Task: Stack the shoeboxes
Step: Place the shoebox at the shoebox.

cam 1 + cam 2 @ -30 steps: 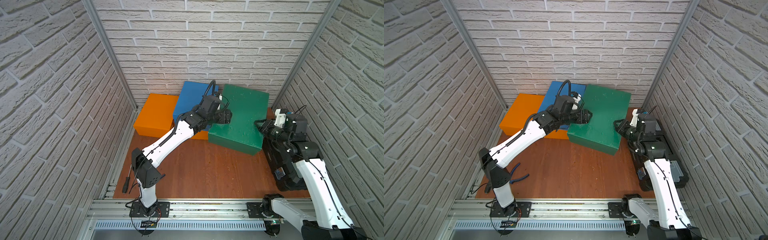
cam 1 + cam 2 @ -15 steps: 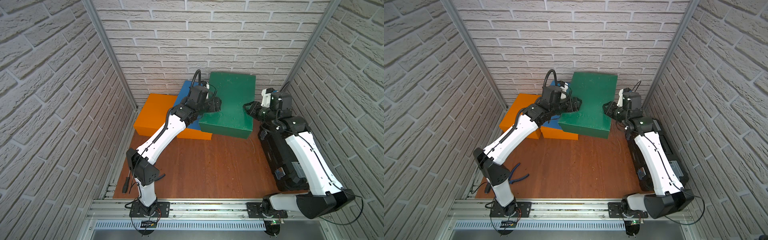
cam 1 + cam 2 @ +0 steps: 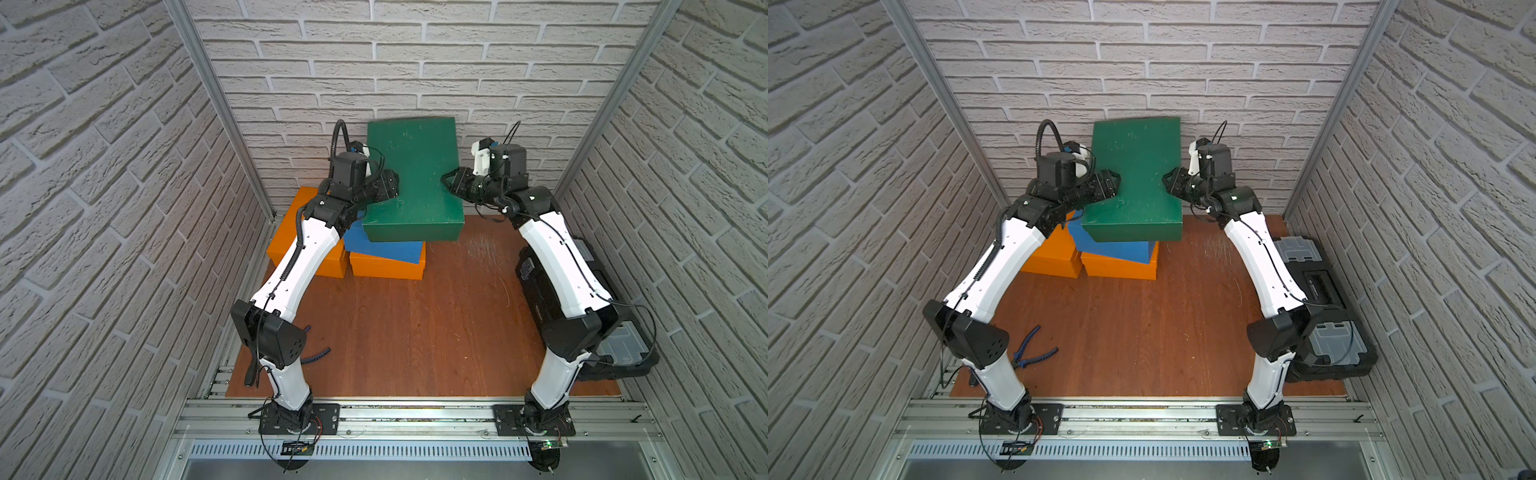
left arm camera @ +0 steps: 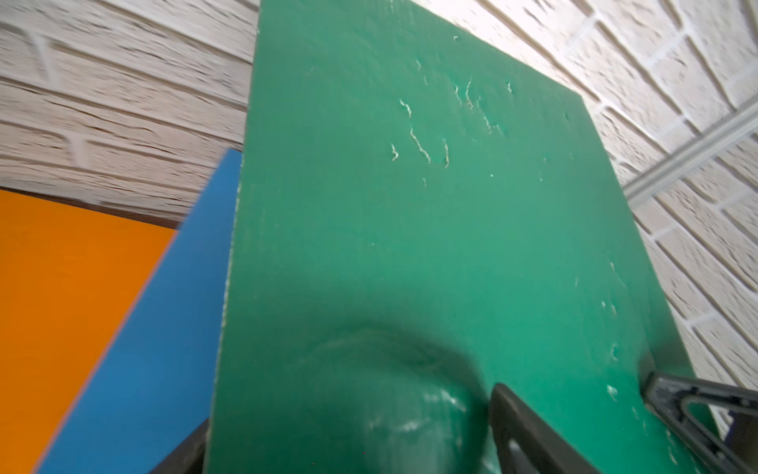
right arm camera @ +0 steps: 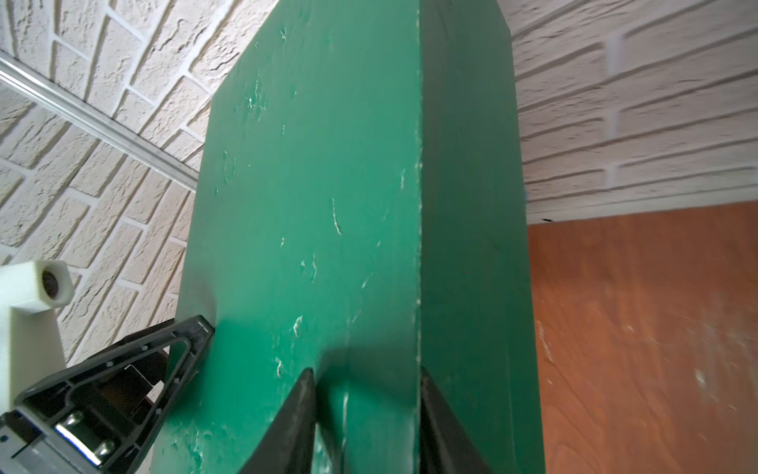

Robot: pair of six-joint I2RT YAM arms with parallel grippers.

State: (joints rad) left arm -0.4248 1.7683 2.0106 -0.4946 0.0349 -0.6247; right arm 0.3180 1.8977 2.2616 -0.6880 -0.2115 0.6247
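green box [image 3: 411, 174] held up over blue box [image 3: 386, 249] on orange box [image 3: 386, 269]. left pincer [image 3: 392, 189] spread wide, clamping its left edge; right pincer [image 3: 448, 179] narrower, nipping right edge. risk: dented cardboard slips, lands skewed, overhangs, tips.

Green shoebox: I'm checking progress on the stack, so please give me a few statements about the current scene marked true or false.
1. The left gripper and the right gripper both hold the green shoebox. True.
2. The blue shoebox lies directly on the table. False: it lies on an orange shoebox.
3. A second orange shoebox stands on the table beside that pile. True.
4. The black toolbox tops the pile. False: it lies on the table by the right arm.
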